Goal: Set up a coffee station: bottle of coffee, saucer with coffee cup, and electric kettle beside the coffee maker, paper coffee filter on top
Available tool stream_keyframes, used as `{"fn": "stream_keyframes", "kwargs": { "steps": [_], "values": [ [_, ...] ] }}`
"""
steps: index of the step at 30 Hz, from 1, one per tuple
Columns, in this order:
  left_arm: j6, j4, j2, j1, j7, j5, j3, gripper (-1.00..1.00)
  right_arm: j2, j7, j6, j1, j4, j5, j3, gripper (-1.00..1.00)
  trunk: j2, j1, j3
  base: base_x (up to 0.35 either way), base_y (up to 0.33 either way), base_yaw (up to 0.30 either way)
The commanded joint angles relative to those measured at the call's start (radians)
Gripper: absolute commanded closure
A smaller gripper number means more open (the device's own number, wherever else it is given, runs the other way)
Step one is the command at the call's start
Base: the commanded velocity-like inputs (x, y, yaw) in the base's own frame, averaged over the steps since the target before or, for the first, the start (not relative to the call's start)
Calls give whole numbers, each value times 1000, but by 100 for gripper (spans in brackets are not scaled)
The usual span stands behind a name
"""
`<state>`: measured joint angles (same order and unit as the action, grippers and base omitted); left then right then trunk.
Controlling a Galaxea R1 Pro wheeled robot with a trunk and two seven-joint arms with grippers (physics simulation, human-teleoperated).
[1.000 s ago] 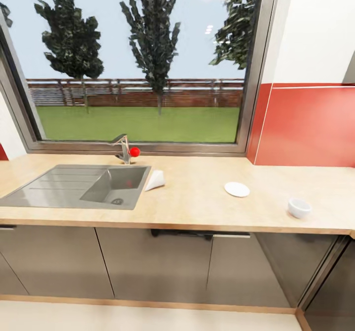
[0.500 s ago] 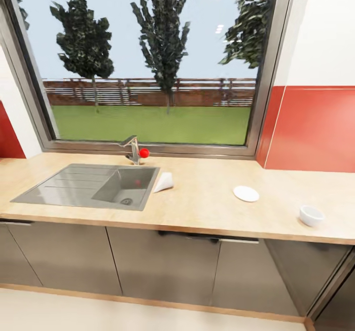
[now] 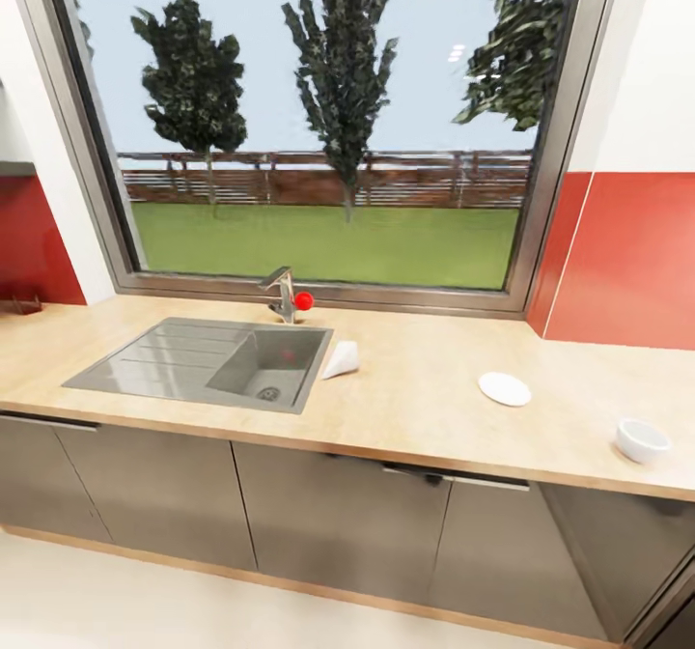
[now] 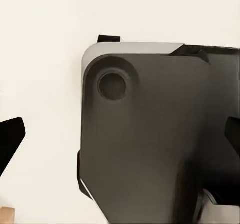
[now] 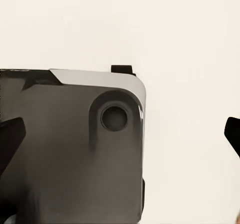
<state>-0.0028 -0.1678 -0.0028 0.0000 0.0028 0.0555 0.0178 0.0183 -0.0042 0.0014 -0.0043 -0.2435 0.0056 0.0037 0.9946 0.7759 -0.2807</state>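
The head view covers a long wooden tabletop (image 3: 415,408) below a large window (image 3: 328,127), with grey cabinet doors (image 3: 328,523) under its front edge and a pale floor (image 3: 145,601) below them. A grey sink (image 3: 208,364) with a ribbed drainboard is set into the left half of the tabletop; a tap (image 3: 284,294) with a red knob (image 3: 304,300) stands at the sink's rear edge, against the window sill. The paper filter (image 3: 340,360), a white cone lying on its side, rests on the tabletop touching or just beside the sink's right edge. The saucer (image 3: 505,388) lies flat on the tabletop right of centre, well apart from the filter. The cup (image 3: 642,439) stands upright near the front edge toward the right end of the tabletop, apart from the saucer and not on it. Red wall panels (image 3: 627,253) flank the window on both sides. The left wrist view shows the pale floor and a dark rounded part of the robot's base (image 4: 150,144), with the two dark fingertips (image 4: 10,139) of the left end effector at opposite edges of the picture, spread wide apart and holding nothing. The right wrist view gives the matching scene: the base (image 5: 70,149) over pale floor, and the right end effector's fingertips (image 5: 10,139) likewise spread wide apart and holding nothing.
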Motion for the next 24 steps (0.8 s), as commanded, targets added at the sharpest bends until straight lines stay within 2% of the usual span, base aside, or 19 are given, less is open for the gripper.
{"fn": "stream_keyframes", "kwargs": {
  "steps": [1, 20, 24],
  "values": [
    [0, -1, 0, 0, 0, 6, 1, -100, 0, 0, 0, 0, 0, 1, 0, -100, -7, -4, 2, 0, 0, 4],
    [-2, -9, -6, 0, 0, 6, -2, -100, 2, 0, 0, 0, 0, 1, 1, -100, -140, -77, 62, 0, 0, 1],
    [-1, -11, -6, 0, 0, 6, -2, -100, 1, 0, 0, 0, 0, 1, 1, -100, -168, -92, 74, 0, 0, 139]
  ]
}}
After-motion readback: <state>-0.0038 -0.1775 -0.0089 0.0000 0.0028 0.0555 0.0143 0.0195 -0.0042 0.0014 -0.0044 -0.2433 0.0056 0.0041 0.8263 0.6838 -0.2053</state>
